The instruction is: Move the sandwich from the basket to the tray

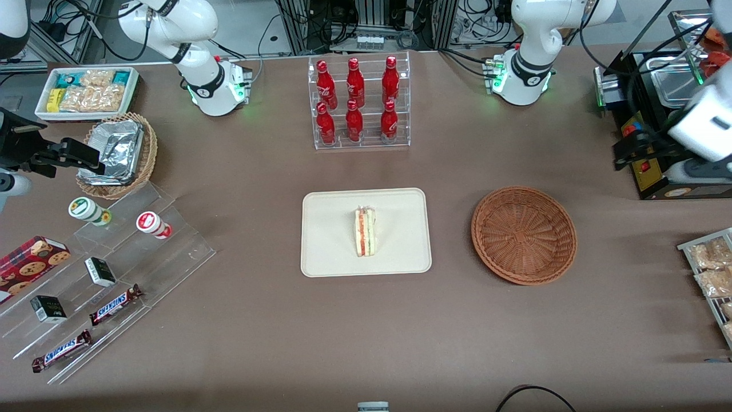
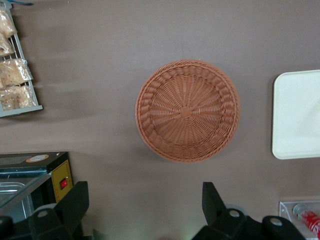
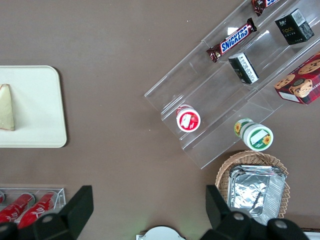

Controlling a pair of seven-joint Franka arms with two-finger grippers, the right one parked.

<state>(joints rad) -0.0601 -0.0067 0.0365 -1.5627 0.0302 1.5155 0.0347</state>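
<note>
On the tray (image 1: 331, 252) | sandwich (image 1: 365, 231) sits on edge near the middle, wicker basket (image 1: 524, 234) beside it has nothing in it | pincer (image 2: 142, 210) up high over the table (image 1: 257, 320), spread wide, holding nothing | looks like the placing step is done, next is probably just parking the arm

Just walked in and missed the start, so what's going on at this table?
The sandwich already lies on the cream tray, and the reddish-brown basket beside it holds nothing. The left arm's gripper is open and holds nothing, up above the table near the basket on its side farther from the front camera, by the black appliance. Judging by how things lie, the move looks done.
</note>
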